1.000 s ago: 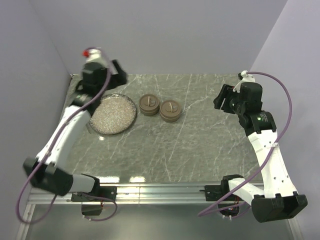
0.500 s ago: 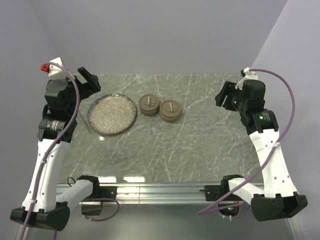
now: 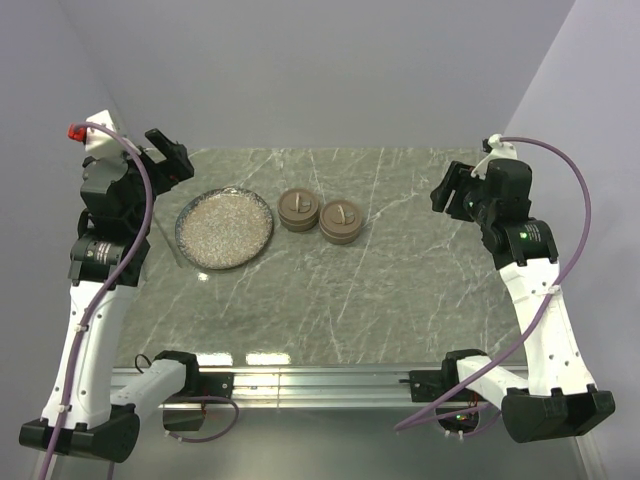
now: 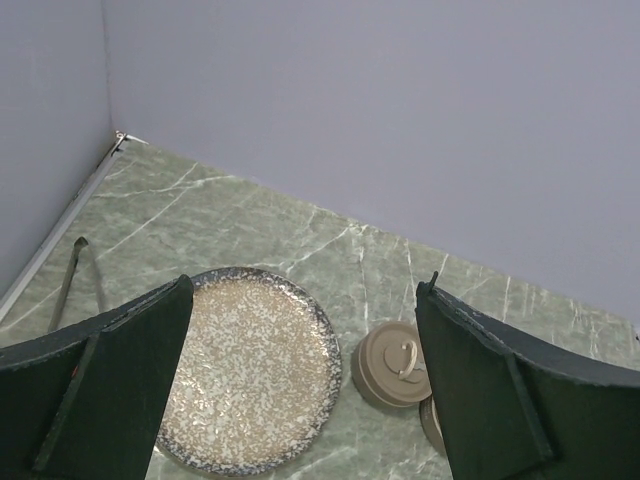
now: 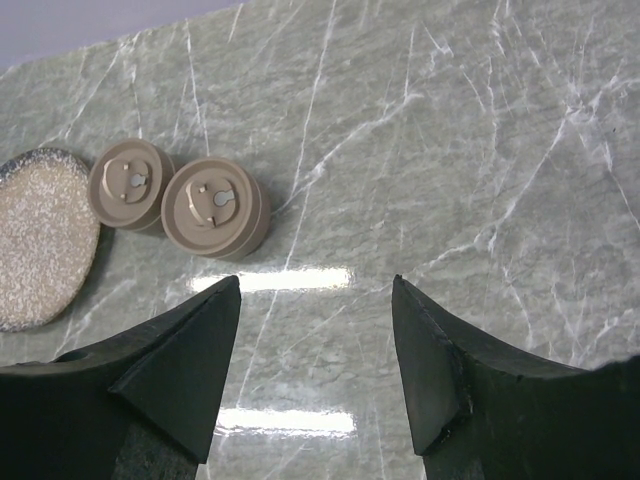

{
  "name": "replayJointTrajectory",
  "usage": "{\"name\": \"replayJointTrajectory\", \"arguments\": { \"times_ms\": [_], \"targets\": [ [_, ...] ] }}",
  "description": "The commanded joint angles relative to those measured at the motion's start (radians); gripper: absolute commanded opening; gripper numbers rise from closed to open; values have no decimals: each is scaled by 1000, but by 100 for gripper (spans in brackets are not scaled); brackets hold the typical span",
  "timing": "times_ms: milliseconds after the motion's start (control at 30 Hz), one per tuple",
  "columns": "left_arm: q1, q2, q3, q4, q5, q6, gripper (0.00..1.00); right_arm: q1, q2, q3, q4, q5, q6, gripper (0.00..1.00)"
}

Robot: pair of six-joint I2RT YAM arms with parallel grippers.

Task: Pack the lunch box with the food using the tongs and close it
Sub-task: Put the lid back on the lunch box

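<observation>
Marble desk (image 3: 400,290) carried a plate (image 3: 224,228), two tins (image 3: 299,211), tongs (image 4: 67,285) beside the plate. Left gripper (image 3: 170,155) and right gripper (image 3: 445,195) were open, empty.

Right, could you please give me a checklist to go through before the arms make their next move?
1. Left gripper empty, jaws wide apart: ok.
2. Right gripper empty, jaws apart: ok.
3. Tongs located: ok, lying on the table left of the plate, free to grasp.
4. Food waiting on the plate: not ok, none visible there.
5. The tin beside the plate and the second tin open for packing: not ok, both are closed.
6. Food already inside the tins: cannot tell.
</observation>
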Motion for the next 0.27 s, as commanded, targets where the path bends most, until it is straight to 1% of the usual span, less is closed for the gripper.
{"name": "replayJointTrajectory", "arguments": {
  "times_ms": [0, 233],
  "targets": [
    [3, -14, 31, -4, -20, 26, 99, -7, -6, 50, 9, -2, -6, 70],
    [1, 61, 66, -70, -43, -4, 99, -7, 0, 59, 11, -2, -6, 70]
  ]
}}
